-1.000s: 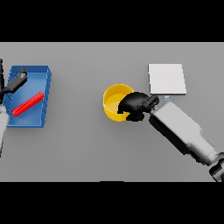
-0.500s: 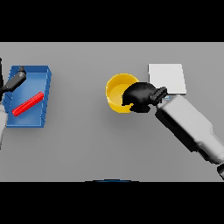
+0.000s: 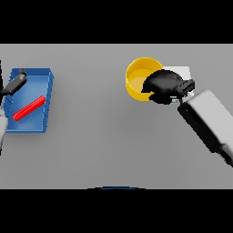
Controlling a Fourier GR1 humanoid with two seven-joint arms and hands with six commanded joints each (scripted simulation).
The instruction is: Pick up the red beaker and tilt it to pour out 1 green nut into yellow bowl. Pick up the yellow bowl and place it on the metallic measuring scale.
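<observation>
My right hand [image 3: 164, 86] is shut on the near right rim of the yellow bowl [image 3: 138, 77] and holds it at the back right of the table. The bowl's inside shows only yellow. Behind the hand, just a pale corner of the metallic scale [image 3: 183, 72] is visible; the bowl's right side reaches its left edge. A red elongated object [image 3: 28, 108] lies slanted in the blue tray [image 3: 45, 102] at the far left. My left hand [image 3: 16, 83] hovers over the tray's back left corner, fingers straight, holding nothing.
The blue tray's walls stand along the table's left side. My right forearm [image 3: 207, 120] crosses the right part of the table from the lower right.
My right hand has carried the yellow bowl to the right and farther back, until it reaches the scale, which the hand now mostly covers. The left hand stayed over the tray.
</observation>
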